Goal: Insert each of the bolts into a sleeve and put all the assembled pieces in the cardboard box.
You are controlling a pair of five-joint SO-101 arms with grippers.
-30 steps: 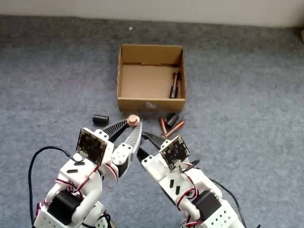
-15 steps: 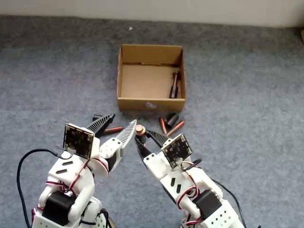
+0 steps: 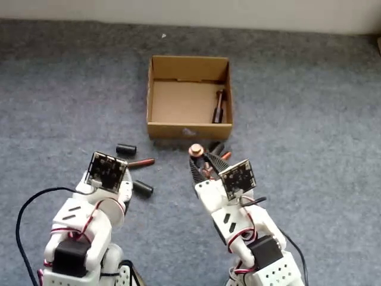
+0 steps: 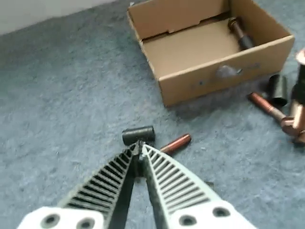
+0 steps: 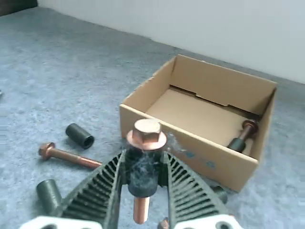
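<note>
My right gripper point(image 5: 142, 160) is shut on an assembled piece, a copper bolt point(image 5: 146, 134) standing upright through a black sleeve point(image 5: 141, 177). In the high view that piece point(image 3: 196, 150) hangs just in front of the cardboard box point(image 3: 156, 95). Another assembled piece point(image 3: 219, 107) lies inside the box against its right wall. My left gripper point(image 4: 139, 149) is shut on nothing, with its tips just short of a black sleeve point(image 4: 138, 135) and a loose copper bolt point(image 4: 175, 143) on the carpet.
A second black sleeve point(image 3: 143, 189) lies close to the left arm. Under the right gripper, a sleeve point(image 3: 215, 148) and loose bolts point(image 3: 224, 157) lie on the carpet before the box. Open carpet stretches on both sides.
The left gripper let go of the bolt piece, drew back to the left and shut. The right gripper kept the piece and carried it right, nearer the box front.
</note>
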